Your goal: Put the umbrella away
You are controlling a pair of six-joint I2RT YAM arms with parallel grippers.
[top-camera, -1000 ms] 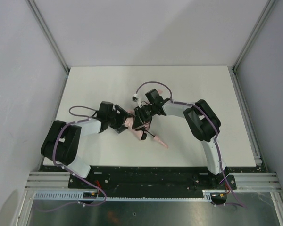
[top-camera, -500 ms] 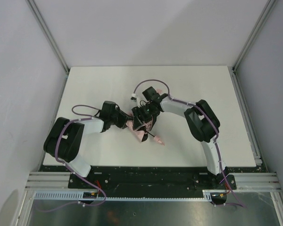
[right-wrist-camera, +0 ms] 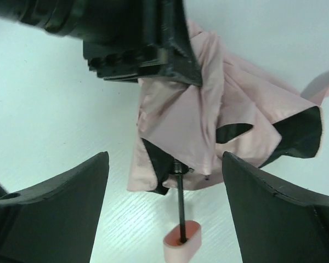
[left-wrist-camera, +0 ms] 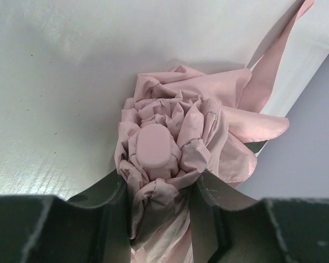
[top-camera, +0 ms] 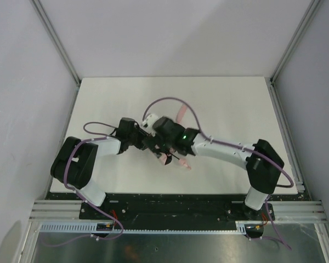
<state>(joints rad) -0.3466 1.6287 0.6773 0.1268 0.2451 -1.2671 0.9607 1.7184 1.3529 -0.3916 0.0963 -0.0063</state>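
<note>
- the umbrella [top-camera: 165, 158] lies near the middle of the white table [top-camera: 236, 109] in the top view, and is largely covered by the two wrists that meet over it.
- its small pink handle [top-camera: 185, 165] is seen at the lower right of the bundle, lying on the table; a pink strap [top-camera: 180, 113] is laid out toward the upper part of the frame.
- the left gripper [left-wrist-camera: 159, 200] is clenched on the bunched pale pink fabric: in the left wrist view a dark finger [left-wrist-camera: 101, 211] is pressed against each side of the folds at the bottom centre.
- just above that grip a rounded pink cap [left-wrist-camera: 155, 145] is ringed by crumpled pleats, and the strap is seen running to the upper right corner.
- the right gripper [right-wrist-camera: 165, 164] is spread wide and nothing is grasped by it; its fingers [right-wrist-camera: 60, 203] are seen at the lower left and lower right of the right wrist view, apart from the fabric.
- between those fingers the loose fabric is draped on the table, with dark patches shown at some folded edges; the thin dark shaft [right-wrist-camera: 181, 211] runs down from the fabric to the handle at the bottom centre.
- at the top of that same view the upper end of the fabric is pinched by the left gripper.
</note>
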